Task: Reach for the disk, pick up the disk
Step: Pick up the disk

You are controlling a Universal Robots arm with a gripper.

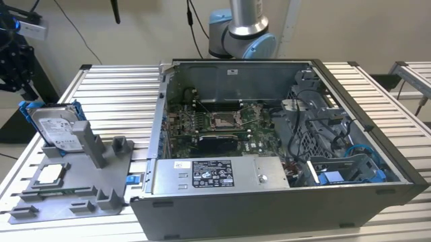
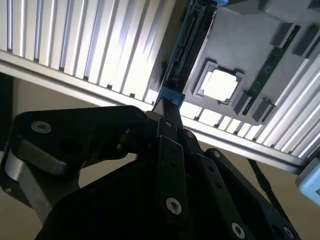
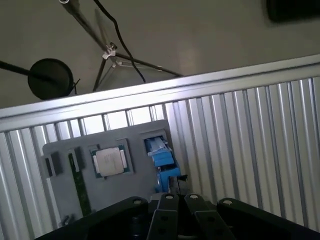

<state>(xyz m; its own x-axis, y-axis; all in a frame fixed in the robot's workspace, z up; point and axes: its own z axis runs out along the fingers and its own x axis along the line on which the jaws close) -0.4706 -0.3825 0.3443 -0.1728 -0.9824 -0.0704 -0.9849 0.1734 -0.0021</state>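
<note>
The disk [image 1: 57,126] stands upright in a slot of a grey fixture [image 1: 74,196] at the exterior view's left, silver with a white label and a blue bracket. My gripper [image 1: 17,55] hangs dark at the exterior view's far left edge, above and beyond the disk and apart from it. In the second wrist view the disk [image 2: 187,45] appears edge-on, its blue end just past my gripper [image 2: 165,112]. In the first wrist view the disk's blue bracket [image 3: 162,155] lies close ahead of the gripper [image 3: 170,197]. The fingers sit together with nothing between them.
A square silver CPU chip [image 1: 50,174] lies flat on the fixture beside the disk, seen in both wrist views [image 2: 220,84] [image 3: 110,161], next to a green memory stick [image 2: 270,65]. An open computer case [image 1: 269,151] fills the ribbed metal table's [image 1: 114,85] middle.
</note>
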